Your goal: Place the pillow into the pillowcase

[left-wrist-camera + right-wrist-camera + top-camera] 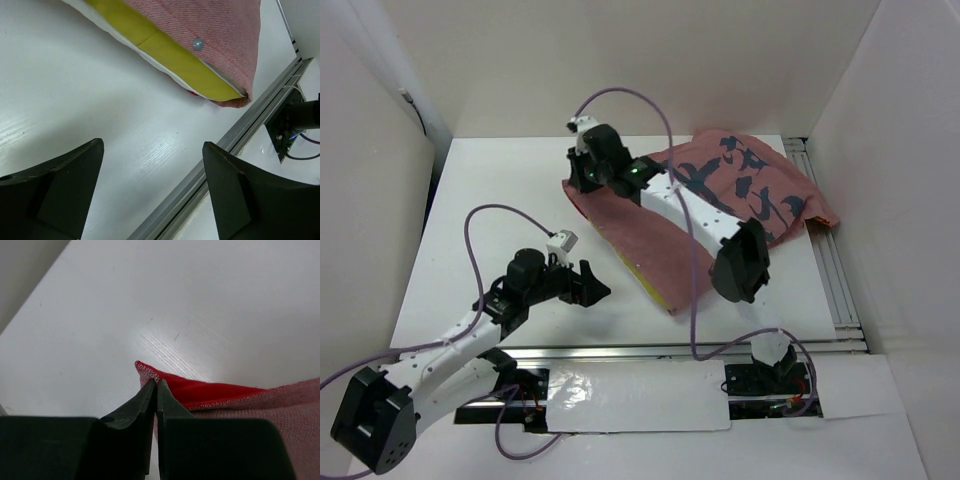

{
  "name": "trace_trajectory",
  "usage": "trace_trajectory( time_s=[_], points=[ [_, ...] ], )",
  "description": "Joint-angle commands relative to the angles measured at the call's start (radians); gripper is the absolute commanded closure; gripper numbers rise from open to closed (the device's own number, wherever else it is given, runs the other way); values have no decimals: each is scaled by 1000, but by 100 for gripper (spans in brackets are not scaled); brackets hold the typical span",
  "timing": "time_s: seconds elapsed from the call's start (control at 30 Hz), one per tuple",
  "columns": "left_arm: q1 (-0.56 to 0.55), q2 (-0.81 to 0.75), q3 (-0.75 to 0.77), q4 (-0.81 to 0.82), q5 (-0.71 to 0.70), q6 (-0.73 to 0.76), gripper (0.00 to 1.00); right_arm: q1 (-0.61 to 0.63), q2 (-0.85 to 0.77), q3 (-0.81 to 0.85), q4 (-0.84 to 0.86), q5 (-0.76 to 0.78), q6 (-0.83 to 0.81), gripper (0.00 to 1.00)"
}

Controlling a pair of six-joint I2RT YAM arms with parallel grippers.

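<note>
The right gripper (156, 384) is closed, apparently pinching the pillowcase (280, 405) corner. The left gripper (152, 167) hangs spread over the counter (75, 90). The pillow (165, 50) sits mostly inside, yellow edge exposed. Likely next: tuck that edge in.

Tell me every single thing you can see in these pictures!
pillowcase: one, dull pink with dark marks, red inside, lying on the middle and right of the table
pillow: one, only its yellow and white edge shows, poking out along the pillowcase's near side
button: one, small and grey-blue, on the pillowcase near the yellow edge
table: one, white, under everything
rails: two, silver, along the table's near and right edges
walls: white, around the table
cables: two, purple, looping off the arms
left gripper: one, black, open over bare table
right gripper: one, black, shut on the pillowcase's far-left corner
</note>
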Motion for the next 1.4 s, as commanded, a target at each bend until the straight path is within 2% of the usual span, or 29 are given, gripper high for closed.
trace_trajectory(
  time_s=[0.0,0.03,0.07,0.13,0.17,0.2,0.27,0.33,0.37,0.4,0.43,0.57,0.67,0.87,1.03,1.07,1.23,1.3,1.37],
  points=[
    [-5,-71,-34,15,-11,-49,8,60,157,66,54,-55,3,89],
    [-5,-85,-34,15,-11,-49,8,60,194,146,40,-55,-9,85],
    [-5,-106,-43,15,-11,-59,8,60,255,190,17,-32,-9,74],
    [-15,-116,-53,37,-11,-68,4,60,285,273,-48,-9,-20,60],
    [-15,-116,-63,46,-2,-77,0,60,285,264,-48,1,-20,51],
    [-15,-116,-77,61,-2,-89,0,60,232,239,-48,12,-20,36],
    [-15,-88,-86,125,16,-98,0,60,146,88,-7,37,-20,28],
    [-15,-30,-111,187,60,-108,4,60,-17,-38,50,87,-20,27],
    [-24,-6,-111,246,77,-118,5,60,-77,-177,69,103,-20,21],
    [-39,46,-111,276,78,-128,6,60,-193,-307,81,141,-6,20],
    [-48,47,-111,305,90,-128,8,60,-250,-308,81,159,3,20],
    [-71,200,-62,415,99,-140,12,60,-547,-698,92,238,73,20],
    [-90,326,-10,504,111,-160,13,60,-732,-860,2,250,100,19],
    [-124,568,110,644,192,-209,18,71,-939,-1017,-236,131,162,24],
    [-165,706,213,670,220,-220,28,93,-1030,-1098,-304,115,205,30],
    [-165,723,243,670,210,-220,38,93,-1039,-1108,-315,103,205,31],
    [-165,751,297,633,170,-201,63,102,-1051,-1160,-336,72,205,31],
    [-165,731,329,609,131,-191,79,102,-1041,-1189,-336,72,224,31],
    [-165,713,355,568,87,-181,100,102,-1030,-1198,-345,101,224,31]
  ],
)
